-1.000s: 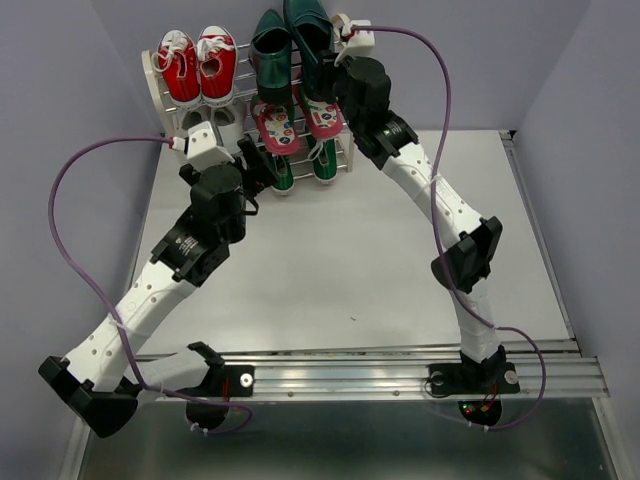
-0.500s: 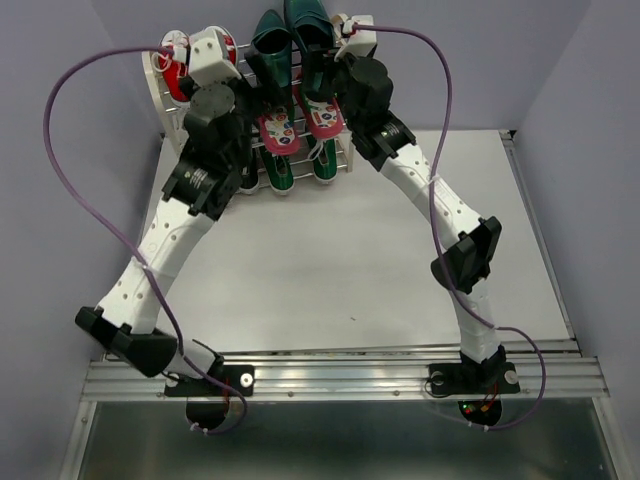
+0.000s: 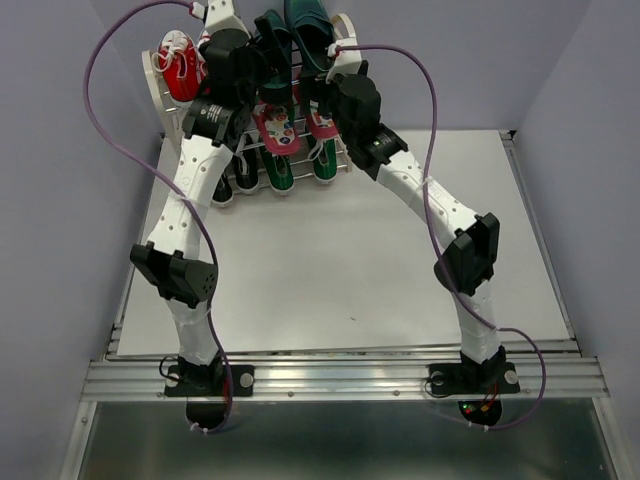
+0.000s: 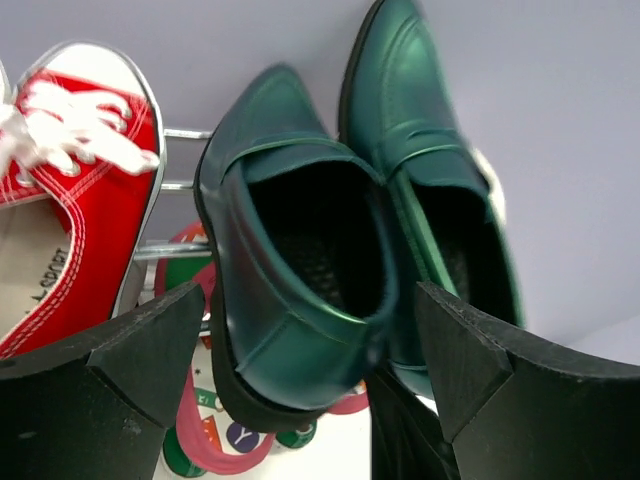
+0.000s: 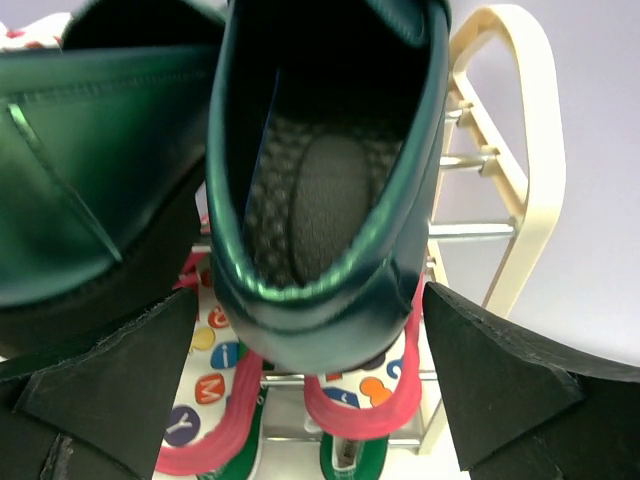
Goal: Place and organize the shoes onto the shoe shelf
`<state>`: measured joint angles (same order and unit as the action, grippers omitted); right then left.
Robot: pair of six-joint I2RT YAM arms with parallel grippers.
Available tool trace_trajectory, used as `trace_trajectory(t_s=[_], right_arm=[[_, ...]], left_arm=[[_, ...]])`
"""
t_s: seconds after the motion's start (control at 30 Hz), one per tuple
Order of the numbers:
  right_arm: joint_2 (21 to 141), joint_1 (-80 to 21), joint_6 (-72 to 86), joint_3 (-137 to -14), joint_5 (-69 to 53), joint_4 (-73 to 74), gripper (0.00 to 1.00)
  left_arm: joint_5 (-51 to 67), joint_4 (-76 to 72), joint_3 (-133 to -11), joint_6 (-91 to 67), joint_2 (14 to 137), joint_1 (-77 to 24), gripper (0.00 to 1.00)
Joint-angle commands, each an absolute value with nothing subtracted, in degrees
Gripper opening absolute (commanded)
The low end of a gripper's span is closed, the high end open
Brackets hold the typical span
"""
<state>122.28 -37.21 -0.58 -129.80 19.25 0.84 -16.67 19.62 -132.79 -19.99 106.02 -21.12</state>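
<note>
Two dark green loafers stand side by side on the top tier of the shoe shelf [image 3: 152,78], the left one [image 3: 272,38] [image 4: 300,250] beside the right one [image 3: 306,18] [image 5: 330,170]. My left gripper [image 3: 262,68] [image 4: 310,300] is open, its fingers either side of the left loafer's heel without touching it. My right gripper [image 3: 314,95] [image 5: 308,298] is open around the right loafer's heel, with a gap on both sides. Red-pink flip-flops [image 3: 276,130] [image 5: 375,405] lie on the middle tier, green sneakers [image 3: 281,176] [image 5: 345,455] below them.
Red sneakers [image 3: 178,72] [image 4: 85,200] fill the top tier's left half. A dark shoe [image 3: 222,190] stands at the bottom left of the rack. The cream right frame [image 5: 512,150] is close to my right finger. The purple wall rises just behind the shelf.
My left arm has swung up from in front of the rack to the top tier, around the left loafer. My right gripper has opened and let go of the right loafer.
</note>
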Motion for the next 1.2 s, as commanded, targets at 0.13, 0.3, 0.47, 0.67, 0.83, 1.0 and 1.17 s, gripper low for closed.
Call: trace_trajectory(t_s=[0.13,0.3,0.47,0.67,0.83,1.0,1.17], right_arm=[[113.9,-37.7,-3.2,-124.0,20.6,-3.3,1.00],[112.5,-37.7,-3.9,-122.2,21.3,-3.4,1.00],[112.3,-37.7,-5.7,-121.4,22.4,-3.4,1.00],[113.8,-37.7,-5.6,-122.4,22.8,-3.7,1.00],[116.3,-37.7,-5.8,-124.9,23.1,-3.8,1.00],[119.3,-37.7,-5.7,-129.4,23.9,-3.7,0.79],[120.1,-37.7,-5.9,-130.8,23.6,-3.8,0.93]], left_arm=[[-11.3,20.7,-134.1,-26.7,107.2,-17.6,0.87],[-7.7,19.3,-135.2,-28.2,109.5,-16.6,0.44],[-9.1,19.1,-134.3,-29.0,109.8,-16.3,0.00],[-14.1,12.8,-123.3,-31.7,102.1,-16.7,0.00],[-22.1,9.7,-117.3,-31.5,96.3,-18.4,0.00],[-24.4,6.8,-113.8,-30.5,94.1,-20.7,0.00],[-28.6,4.9,-113.6,-29.3,94.7,-23.6,0.00]])
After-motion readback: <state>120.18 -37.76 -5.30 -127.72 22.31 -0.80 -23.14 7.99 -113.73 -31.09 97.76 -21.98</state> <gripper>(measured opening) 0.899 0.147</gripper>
